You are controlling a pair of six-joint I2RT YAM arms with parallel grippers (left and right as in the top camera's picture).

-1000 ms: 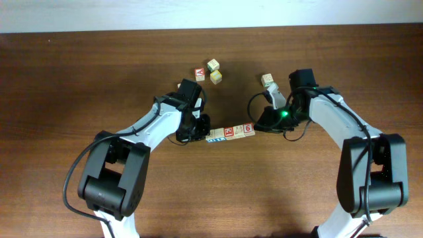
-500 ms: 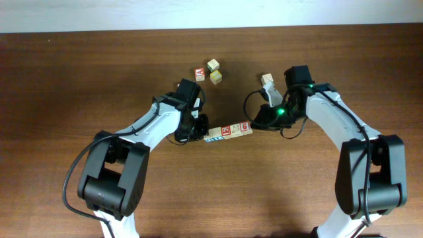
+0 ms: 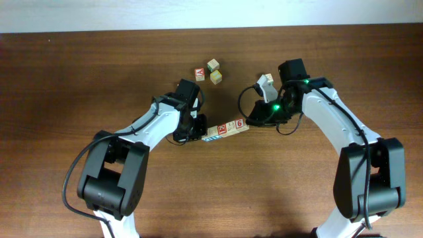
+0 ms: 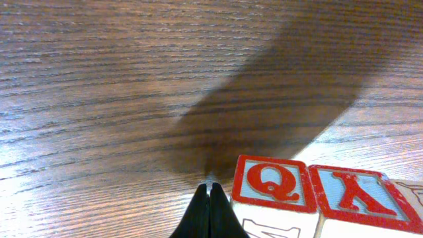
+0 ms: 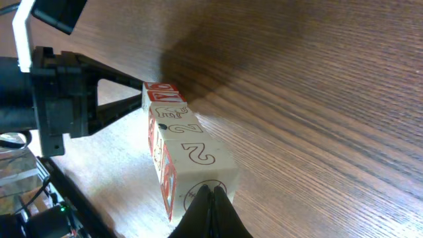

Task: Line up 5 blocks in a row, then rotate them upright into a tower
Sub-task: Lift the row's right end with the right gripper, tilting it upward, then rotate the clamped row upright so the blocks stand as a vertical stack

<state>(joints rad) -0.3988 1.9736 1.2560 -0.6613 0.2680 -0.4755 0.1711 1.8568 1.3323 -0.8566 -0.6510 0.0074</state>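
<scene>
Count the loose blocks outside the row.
3 for sure, clustered beyond the row: red-faced block, upper block right of it, yellowish block below that. A fourth may hide by the right arm.

Both arms are built alike: white shells over the long links, black blocky housings at the joints. The left arm [image 3: 149,125] has a thin black cable [image 3: 66,187] looping out past its big black base joint. The right arm [image 3: 340,122] has a black cable [image 3: 240,102] curling by the wrist and a small green light [image 3: 274,108]. The left wrist carries a white bracket [image 5: 23,33]. The fingers are matte black, tapering to thin tips, on both the left gripper [image 4: 209,210] and the right gripper [image 5: 210,210].
</scene>
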